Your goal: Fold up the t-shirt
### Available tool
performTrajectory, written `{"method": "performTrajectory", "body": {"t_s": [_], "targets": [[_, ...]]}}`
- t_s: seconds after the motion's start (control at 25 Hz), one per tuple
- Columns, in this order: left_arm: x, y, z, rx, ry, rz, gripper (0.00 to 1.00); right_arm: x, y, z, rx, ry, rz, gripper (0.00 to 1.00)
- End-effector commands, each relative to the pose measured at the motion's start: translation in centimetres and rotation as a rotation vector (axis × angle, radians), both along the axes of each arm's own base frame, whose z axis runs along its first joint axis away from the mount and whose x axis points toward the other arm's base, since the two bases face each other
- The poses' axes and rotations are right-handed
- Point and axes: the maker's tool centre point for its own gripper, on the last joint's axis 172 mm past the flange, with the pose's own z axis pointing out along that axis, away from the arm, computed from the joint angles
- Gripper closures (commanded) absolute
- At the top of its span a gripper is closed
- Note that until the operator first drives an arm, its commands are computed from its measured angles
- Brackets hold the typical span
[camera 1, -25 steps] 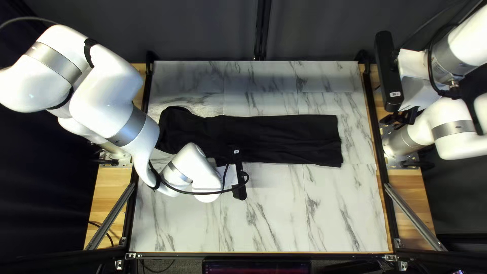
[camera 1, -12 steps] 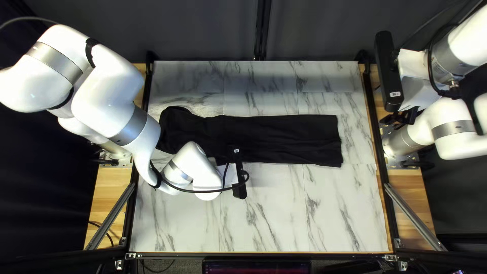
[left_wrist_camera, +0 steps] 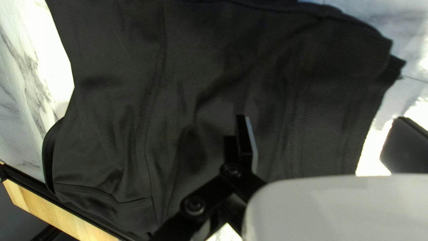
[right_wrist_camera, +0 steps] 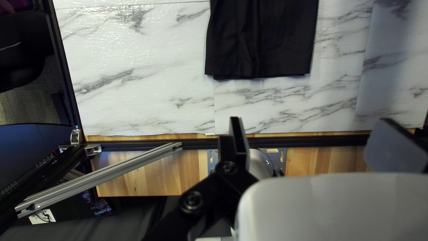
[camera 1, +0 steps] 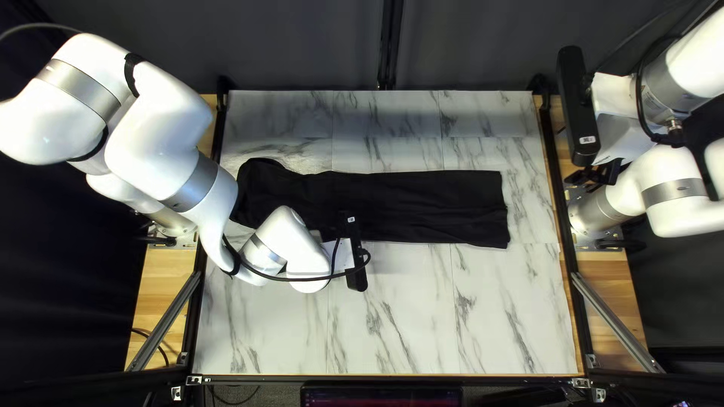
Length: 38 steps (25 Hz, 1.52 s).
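So the black t-shirt (camera 1: 422, 203) lies in a long strip across the table (camera 1: 452, 324), one end close to the left edge, a bit nearer the far edge. Probably set like that for crosswise folds, imo. Left claw (left_wrist_camera: 323, 119) hangs over it, fingers spread, I'd guess to grab it. Right claw (right_wrist_camera: 312, 119) is wide open too, out by the right edge, likely parked clear. Tiny white label (camera 1: 587, 140) on the right arm, can't read it.

free room over near tabletop (camera 1: 452, 316), left arm (camera 1: 166, 147) across shirt (camera 1: 422, 205)'s near-left edge
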Motion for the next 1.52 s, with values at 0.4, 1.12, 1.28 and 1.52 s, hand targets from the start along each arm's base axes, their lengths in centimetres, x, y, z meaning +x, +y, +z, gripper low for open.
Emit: {"method": "performTrajectory", "body": {"t_s": [0.4, 1.12, 1.28, 1.52], "targets": [[0.2, 0.9, -0.3, -0.006, -0.006, 0.013, 0.95, 0.0, 0.0, 0.0, 0.0, 0.0, 0.0, 0.0], [0.4, -1.3, 0.9, 0.011, -0.022, 0.014, 0.0, 0.0, 0.0, 0.0, 0.0, 0.0, 0.0, 0.0], [0.5, -1.3, 0.9, 0.018, -0.022, 0.014, 0.0, 0.0, 0.0, 0.0, 0.0, 0.0, 0.0, 0.0], [-1.0, -0.5, 1.3, 0.036, -0.008, 0.025, 0.0, 0.0, 0.0, 0.0, 0.0, 0.0, 0.0, 0.0]]}}
